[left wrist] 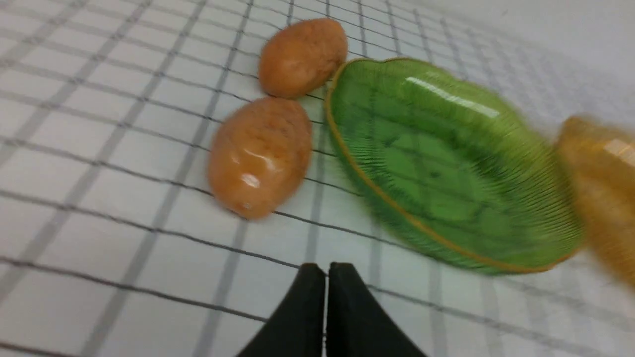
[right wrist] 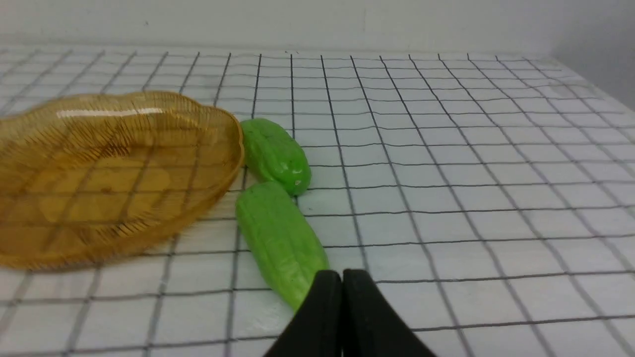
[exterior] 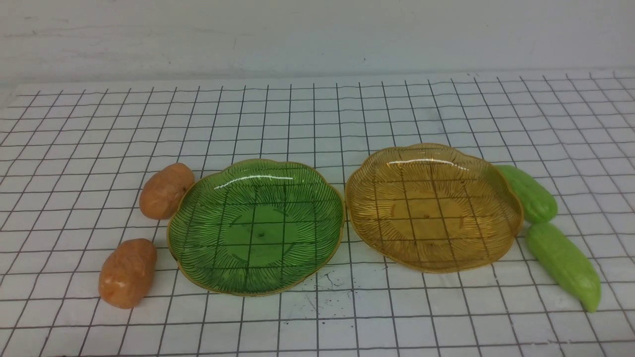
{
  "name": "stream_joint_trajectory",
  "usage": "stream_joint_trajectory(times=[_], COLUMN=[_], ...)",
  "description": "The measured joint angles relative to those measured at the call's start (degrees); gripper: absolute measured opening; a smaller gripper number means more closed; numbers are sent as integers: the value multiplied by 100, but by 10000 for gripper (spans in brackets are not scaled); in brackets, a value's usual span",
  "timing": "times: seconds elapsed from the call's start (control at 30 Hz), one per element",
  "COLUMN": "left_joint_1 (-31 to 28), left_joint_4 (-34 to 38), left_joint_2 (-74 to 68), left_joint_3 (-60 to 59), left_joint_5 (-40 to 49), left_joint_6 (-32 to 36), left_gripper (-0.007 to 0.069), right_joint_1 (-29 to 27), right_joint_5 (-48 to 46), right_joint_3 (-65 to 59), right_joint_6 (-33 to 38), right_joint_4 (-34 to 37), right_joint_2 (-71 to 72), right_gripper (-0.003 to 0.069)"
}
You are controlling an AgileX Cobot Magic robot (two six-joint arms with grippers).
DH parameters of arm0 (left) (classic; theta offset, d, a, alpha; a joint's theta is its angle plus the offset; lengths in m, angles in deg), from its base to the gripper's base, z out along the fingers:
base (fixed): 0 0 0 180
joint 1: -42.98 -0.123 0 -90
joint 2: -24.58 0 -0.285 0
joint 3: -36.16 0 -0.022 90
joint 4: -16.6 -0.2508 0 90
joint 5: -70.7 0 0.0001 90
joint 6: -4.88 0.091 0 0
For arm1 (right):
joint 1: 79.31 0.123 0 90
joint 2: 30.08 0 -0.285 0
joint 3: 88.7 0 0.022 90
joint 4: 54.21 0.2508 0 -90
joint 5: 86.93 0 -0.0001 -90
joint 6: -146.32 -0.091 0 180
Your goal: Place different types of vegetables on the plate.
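Observation:
Two orange-brown potatoes lie left of the green plate (exterior: 198, 258): the far potato (exterior: 166, 190) touches its rim, the near potato (exterior: 128, 272) lies apart. Two light green cucumbers lie right of the amber plate (exterior: 506, 198): the far cucumber (exterior: 530, 193) and the near cucumber (exterior: 564, 265). Both plates hold nothing. Neither gripper shows in the front view. My left gripper (left wrist: 326, 270) is shut and empty, short of the near potato (left wrist: 260, 155); the far potato (left wrist: 302, 56) and green plate (left wrist: 521, 218) lie beyond. My right gripper (right wrist: 342, 276) is shut and empty, well above and short of the near cucumber (right wrist: 279, 240); the far cucumber (right wrist: 274, 153) lies behind it.
The things lie on a white table cover with a black grid (exterior: 317, 114). A pale wall (exterior: 317, 34) stands behind. The amber plate also shows in the right wrist view (right wrist: 218, 163) and, blurred, in the left wrist view (left wrist: 603, 198).

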State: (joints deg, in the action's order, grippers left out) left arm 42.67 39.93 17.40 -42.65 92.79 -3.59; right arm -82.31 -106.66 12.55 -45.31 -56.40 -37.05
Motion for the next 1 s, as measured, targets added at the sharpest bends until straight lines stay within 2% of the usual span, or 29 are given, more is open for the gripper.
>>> stream_joint_trajectory(times=[0.03,0.1,0.13,0.23,0.33,0.43,0.53,0.63,0.7,0.77,0.87,1.0], left_joint_1=[0,0,0,0,0,0,0,0,0,0,0,0], left_joint_4=[777,1932,2114,3127,3642,3773,3814,3830,3767,3652,3324,2693], left_joint_2=[0,0,0,0,0,0,0,0,-21,-231,-832,-1835], left_joint_3=[-4,-4,-4,-4,-4,-4,-4,20,253,574,1024,1547], left_joint_5=[0,0,0,-129,-421,-451,-551,-590,-478,-229,322,1142], left_joint_6=[-395,-884,-907,-974,-727,-530,-199,13,354,699,1110,1331], left_gripper=[-8,-8,-8,-8,-8,-8,-8,-8,-8,-8,-8,-8], right_joint_1=[0,0,0,0,0,0,21,101,132,132,132,143], right_joint_5=[90,144,151,190,208,208,161,-40,-61,-159,-717,-2045], right_joint_3=[-14,-13,-13,-13,-13,-13,7,342,1010,1643,2395,3074], right_joint_6=[-517,-1147,-1191,-1660,-1758,-1742,-1315,-499,487,1060,1326,1163], right_joint_4=[778,1823,1904,2809,2960,2967,2973,2973,2895,2664,2194,1577], right_joint_2=[0,0,0,0,0,0,0,0,-5,-189,-840,-2057], right_gripper=[-15,-15,-15,-15,-15,-15,-15,-15,-15,-15,-14,-14])
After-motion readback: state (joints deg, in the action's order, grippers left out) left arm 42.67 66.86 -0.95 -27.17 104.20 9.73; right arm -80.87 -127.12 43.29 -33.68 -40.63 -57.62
